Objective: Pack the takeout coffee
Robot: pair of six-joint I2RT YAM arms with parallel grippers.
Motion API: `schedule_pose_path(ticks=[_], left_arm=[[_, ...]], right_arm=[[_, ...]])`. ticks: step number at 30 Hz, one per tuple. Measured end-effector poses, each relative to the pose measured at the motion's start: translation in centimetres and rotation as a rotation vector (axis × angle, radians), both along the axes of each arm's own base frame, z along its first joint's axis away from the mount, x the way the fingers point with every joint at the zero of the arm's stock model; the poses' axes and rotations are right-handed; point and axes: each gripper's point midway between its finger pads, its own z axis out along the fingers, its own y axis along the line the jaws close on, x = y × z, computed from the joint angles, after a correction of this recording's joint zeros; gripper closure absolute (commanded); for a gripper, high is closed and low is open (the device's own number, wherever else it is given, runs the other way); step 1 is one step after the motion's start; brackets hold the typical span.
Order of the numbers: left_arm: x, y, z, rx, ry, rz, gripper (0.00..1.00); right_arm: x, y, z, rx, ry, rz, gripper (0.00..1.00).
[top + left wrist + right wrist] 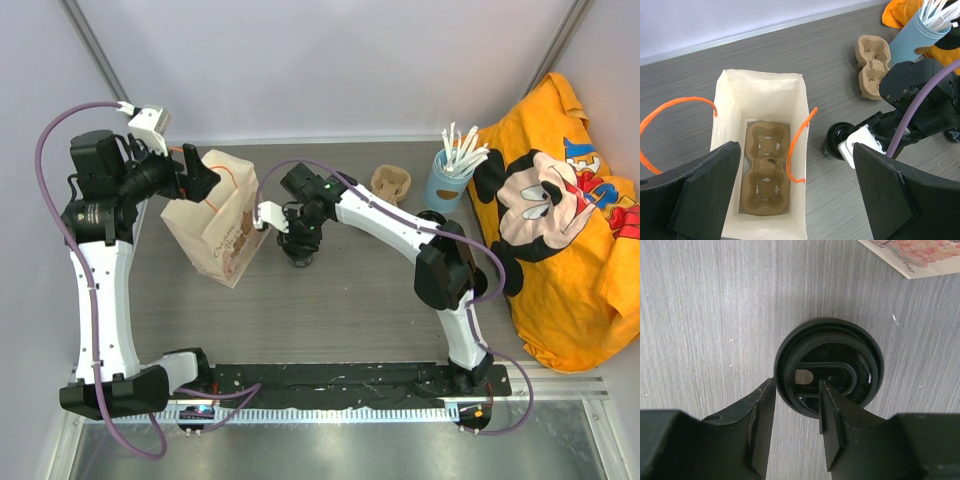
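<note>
Black takeout coffee point(829, 365) stands upright on the grey table point(340, 320), about mid-table and just right of the paper bag point(215, 225). My right gripper point(797, 390) is directly over it, pointing down at a tilt. That is the relation I care about. The cup's axis is vertical, and the fingers come from above and straddle the near part of its rim, one outside the wall and the other over the recessed top. The jaws stand roughly half apart. From the wrist view I cannot tell whether the pads are pinching the rim or merely bracketing it, so I will not call it held. The right arm is plainly the nearer one.

The bag sits left of the cup, towards the far-left corner of the table, mouth up, one orange handle point(690, 99) flopped outward, the other leaning in over the mouth. Flat on its bottom lies a cardboard carrier point(765, 172) with two wells in line along the bag's length, both empty. My left gripper point(795, 147) hovers above the bag's mouth, spread as wide as it goes and gripping nothing.

A second carrier point(390, 183) sits near the far edge, also empty. A blue cup of white sticks point(450, 178) stands beside it, and an orange shirt point(560, 220) lies along the right edge.

By my reckoning the move is up, left, then down into a well.
</note>
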Motion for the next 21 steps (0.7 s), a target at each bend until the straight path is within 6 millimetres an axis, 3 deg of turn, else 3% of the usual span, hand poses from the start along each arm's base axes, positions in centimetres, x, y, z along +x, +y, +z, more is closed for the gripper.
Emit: schedule_pose_path(ticks=[9, 16, 19, 21], left_arm=[[0.0, 0.0, -0.1, 0.000, 0.003, 0.000, 0.00], [0.0, 0.0, -0.2, -0.001, 0.006, 0.000, 0.00], [0.0, 0.0, -0.3, -0.001, 0.007, -0.001, 0.00], [0.0, 0.0, -0.3, -0.002, 0.008, -0.002, 0.00]], right_arm=[[-1.0, -0.2, -0.2, -0.027, 0.016, 0.025, 0.61], [-1.1, -0.4, -0.4, -0.039, 0.022, 0.027, 0.72], [-1.1, -0.5, -0.6, -0.046, 0.024, 0.026, 0.81], [-1.1, -0.5, -0.7, -0.050, 0.024, 0.026, 0.92]])
